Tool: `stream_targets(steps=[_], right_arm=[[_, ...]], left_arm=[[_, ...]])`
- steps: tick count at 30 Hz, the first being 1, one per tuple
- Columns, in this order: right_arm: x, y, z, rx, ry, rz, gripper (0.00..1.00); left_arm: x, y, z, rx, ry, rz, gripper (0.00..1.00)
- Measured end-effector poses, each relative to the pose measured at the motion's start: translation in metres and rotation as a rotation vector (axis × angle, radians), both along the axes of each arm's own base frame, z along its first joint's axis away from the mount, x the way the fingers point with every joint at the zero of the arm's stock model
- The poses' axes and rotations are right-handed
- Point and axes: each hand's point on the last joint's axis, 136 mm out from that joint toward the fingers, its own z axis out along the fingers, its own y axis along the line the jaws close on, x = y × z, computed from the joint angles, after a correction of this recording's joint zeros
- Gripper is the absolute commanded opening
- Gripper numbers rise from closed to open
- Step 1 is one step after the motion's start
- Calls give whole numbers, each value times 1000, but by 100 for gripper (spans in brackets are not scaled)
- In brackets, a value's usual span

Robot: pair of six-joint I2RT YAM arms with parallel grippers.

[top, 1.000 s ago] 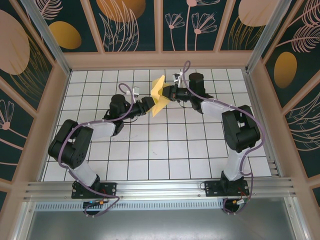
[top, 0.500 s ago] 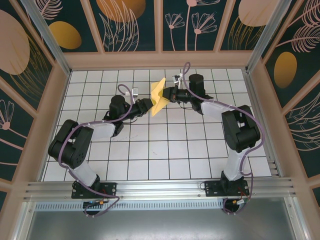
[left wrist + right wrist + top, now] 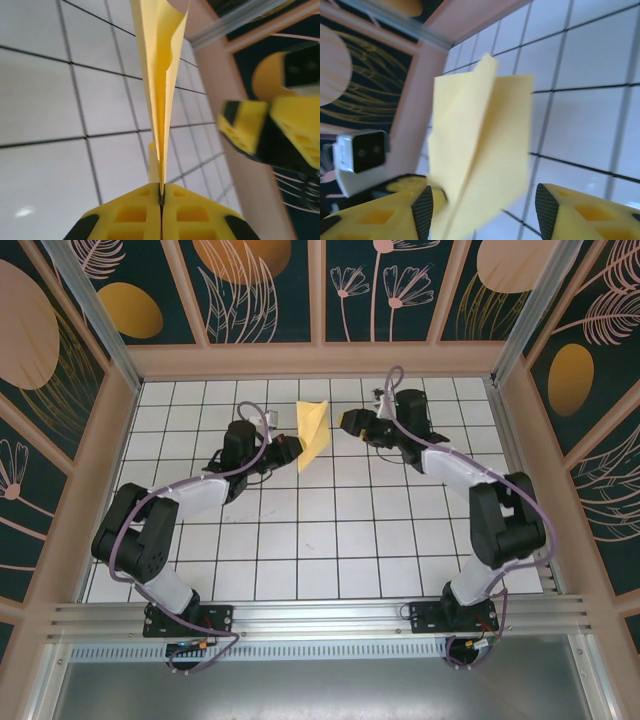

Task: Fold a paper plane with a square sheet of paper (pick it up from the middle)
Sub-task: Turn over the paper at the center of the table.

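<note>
Got folded paper [image 3: 313, 432] pinched at its left edge in shut left gripper [image 3: 288, 447], held up over far-middle of table [image 3: 300, 540], long axis roughly near-to-far in top view. Got right gripper [image 3: 352, 423] with jaws wide, holding nothing, just right of paper, apart from it and facing its flat side. Looks like a regrip next: bring right in leftward, square to that long axis.
</note>
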Motion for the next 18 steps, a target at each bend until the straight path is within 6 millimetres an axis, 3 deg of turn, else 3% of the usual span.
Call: stream_targets(steps=[4, 9, 14, 18], right_arm=[[-6, -37, -1, -97, -43, -169, 67], [-19, -71, -28, -194, -10, -318, 67], [-30, -97, -49, -250, 39, -418, 67], [-34, -117, -46, -252, 40, -495, 67]], left_arm=[[21, 21, -1, 296, -67, 114, 7], [34, 35, -8, 705, -128, 217, 8], [36, 51, -50, 1033, -97, 251, 8], [37, 64, -77, 1229, -69, 260, 9]])
